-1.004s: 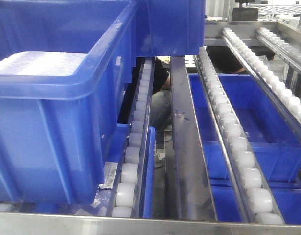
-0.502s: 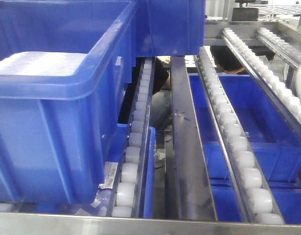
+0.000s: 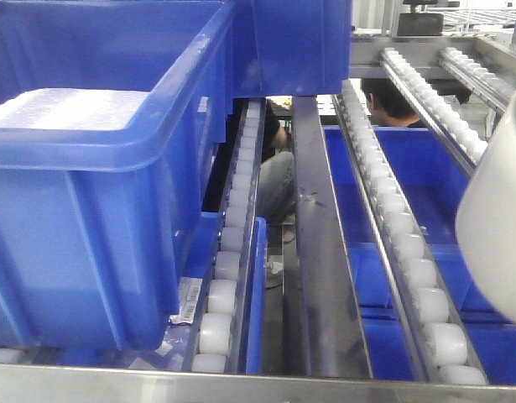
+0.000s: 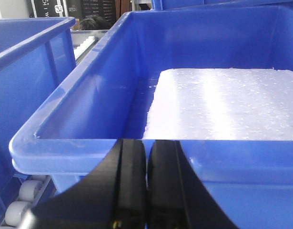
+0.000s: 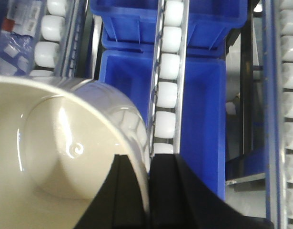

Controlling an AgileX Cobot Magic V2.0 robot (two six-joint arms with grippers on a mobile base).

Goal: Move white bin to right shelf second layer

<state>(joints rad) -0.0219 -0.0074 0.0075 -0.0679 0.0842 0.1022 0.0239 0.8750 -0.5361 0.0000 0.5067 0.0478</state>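
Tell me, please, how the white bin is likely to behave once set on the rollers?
The white bin looks glossy and empty, so probably light and slippery in the right gripper, which pinches only its rim. Its rounded base may rock or slide down the sloping white rollers.

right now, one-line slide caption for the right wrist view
Right gripper pinching the rim of the white bin above the roller rails and blue crates below.

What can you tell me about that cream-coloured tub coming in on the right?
The white bin is a glossy cream plastic tub with smooth plain walls and a rounded base; it looks empty inside. The right hand pinches its rim, one finger inside and one outside. It hangs in the air above the roller rails, only its curved side showing at the front view's right edge.
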